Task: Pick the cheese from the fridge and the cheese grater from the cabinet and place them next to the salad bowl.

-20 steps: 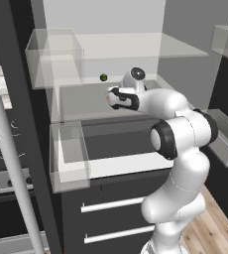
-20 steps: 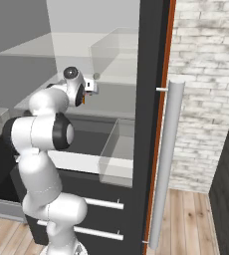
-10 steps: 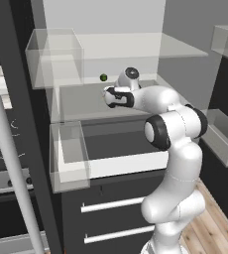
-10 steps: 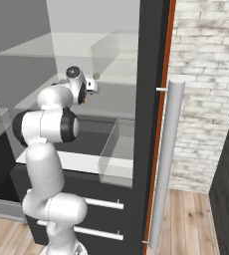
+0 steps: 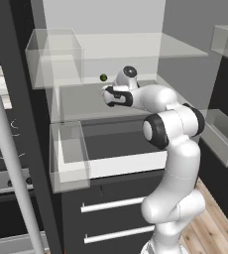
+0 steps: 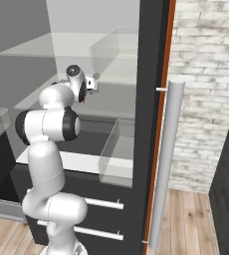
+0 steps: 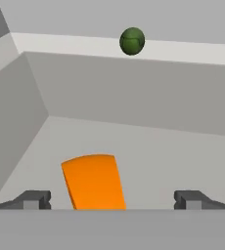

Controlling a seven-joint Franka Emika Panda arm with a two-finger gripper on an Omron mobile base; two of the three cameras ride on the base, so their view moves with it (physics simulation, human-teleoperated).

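The fridge [image 5: 106,20] stands open and my arm reaches onto its middle glass shelf [image 5: 81,106]. My gripper [image 5: 107,95] [image 6: 93,84] is open there, low over the shelf. In the hand view the cheese [image 7: 93,181], an orange wedge, lies on the shelf just ahead of the gripper [image 7: 112,200], left of centre between the two spread fingertips [image 7: 33,199], and neither tip touches it. The cheese grater, the cabinet and the salad bowl are out of view.
A small dark green ball [image 7: 132,41] [image 5: 103,78] rests at the back of the same shelf. Clear bins [image 5: 54,54] [image 5: 69,154] hang at the shelf ends. The door's long handle [image 6: 164,164] stands at the right, and a stovetop [image 5: 2,149] lies to the left.
The arm has reached a little deeper into the fridge along the middle shelf, with its elbow swinging in behind. The jaws stayed open.
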